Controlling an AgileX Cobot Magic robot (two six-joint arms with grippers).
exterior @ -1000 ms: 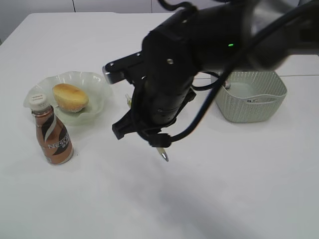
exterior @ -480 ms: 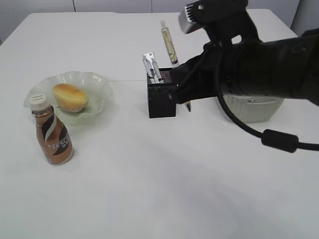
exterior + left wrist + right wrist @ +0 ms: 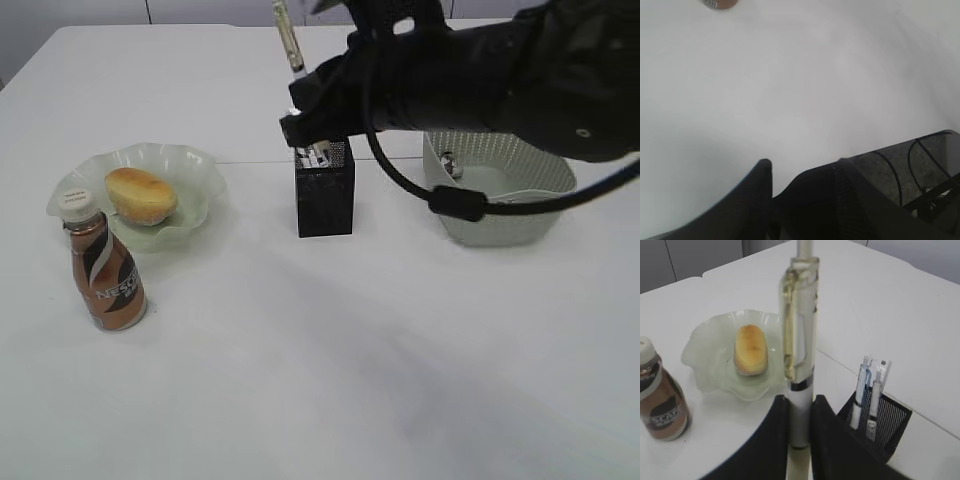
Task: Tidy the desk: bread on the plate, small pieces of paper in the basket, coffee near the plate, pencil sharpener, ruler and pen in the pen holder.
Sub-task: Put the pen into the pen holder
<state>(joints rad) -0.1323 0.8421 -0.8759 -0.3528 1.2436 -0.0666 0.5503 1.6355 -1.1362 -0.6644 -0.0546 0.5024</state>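
— What's the table [image 3: 300, 380] like from where you stand?

— Plain white, broad, with a thin seam running across it behind the black mesh cup [image 3: 325, 190]. Grey cabinet fronts line the wall behind the far edge. No clutter lying loose that I can see.

— And the right claw [image 3: 799, 412]?

— Its two dark jaws are pressed nearly together, pinching a pen [image 3: 799, 355] low on its white barrel. The pen stands upright, its clear clipped part rising well above the jaws. The arm reaches in from the right and hangs over the cup.

— What sits around that claw?

— Just below and to its right is the cup, with two or three pens [image 3: 867, 395] already standing in it. Off to the claw's left is the pale green ruffled dish [image 3: 195, 175], and the golden bun [image 3: 141, 194] lies in it. Farther left, right beside the dish, the brown coffee bottle [image 3: 105, 275] stands upright with its cream cap on. On the other side, behind the arm, is the grey-green perforated tub [image 3: 510, 215]; something small lies inside, too hidden to name.

— The left claw [image 3: 802, 177]?

— Only seen up close: its jaws stand partly spread over bare table, nothing between them, touching nothing. The bottle's base just peeks in far ahead of it.
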